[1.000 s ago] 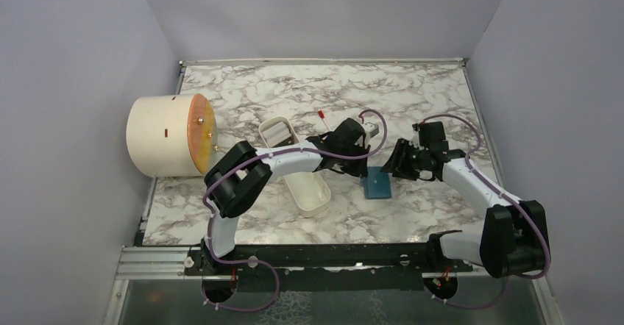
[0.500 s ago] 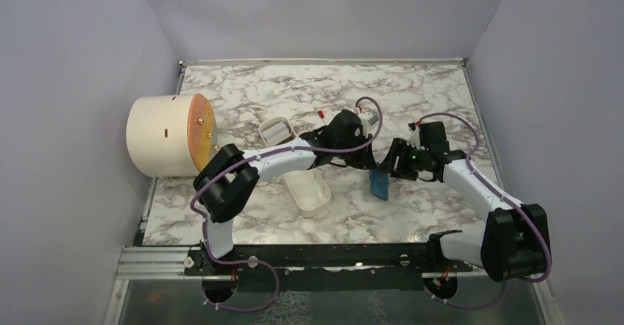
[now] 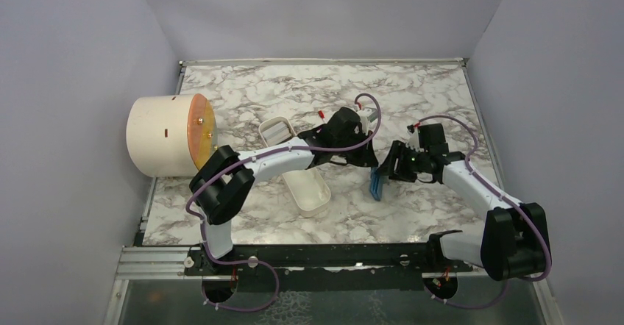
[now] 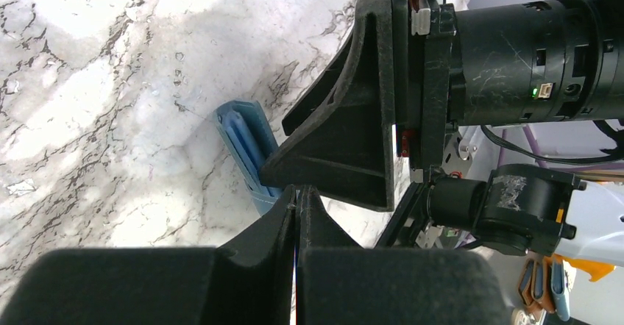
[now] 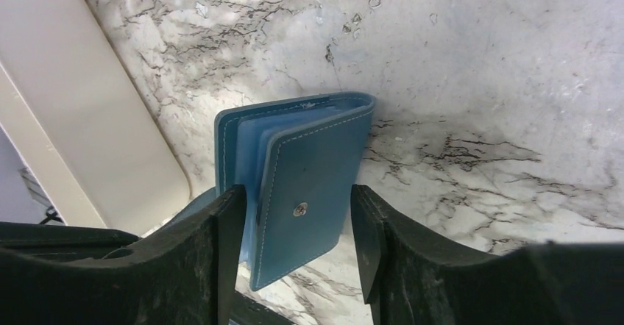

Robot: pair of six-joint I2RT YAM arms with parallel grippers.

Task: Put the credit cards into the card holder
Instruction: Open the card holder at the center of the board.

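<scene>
The card holder is standing on edge near the middle of the worktop, just to the right of the white tray. From overhead it is showing only as a narrow blue strip, with its long axis running roughly from far to near. In the right wrist view its folded spine is pointing away from the camera, down toward the marble, where it appears to be resting. Its free edges are pointing back toward the tool, and the two panels are gaping slightly apart. The outer panel, with its small round snap, is facing the camera. The right tool is pinching the holder across its width, with one finger pressing each long side and the jaws spread only as wide as the holder. The left tool is hanging with its fingers pressed together. Its tips are sitting just beside the nearer finger of the right tool, close to the holder's edge; whether they are touching it cannot be told. The left arm is bending sharply at the near left and stretching rightward across the tray. The right arm is folding at the near right and reaching up and left to the centre, so the two tools are meeting tip to tip over the holder
</scene>
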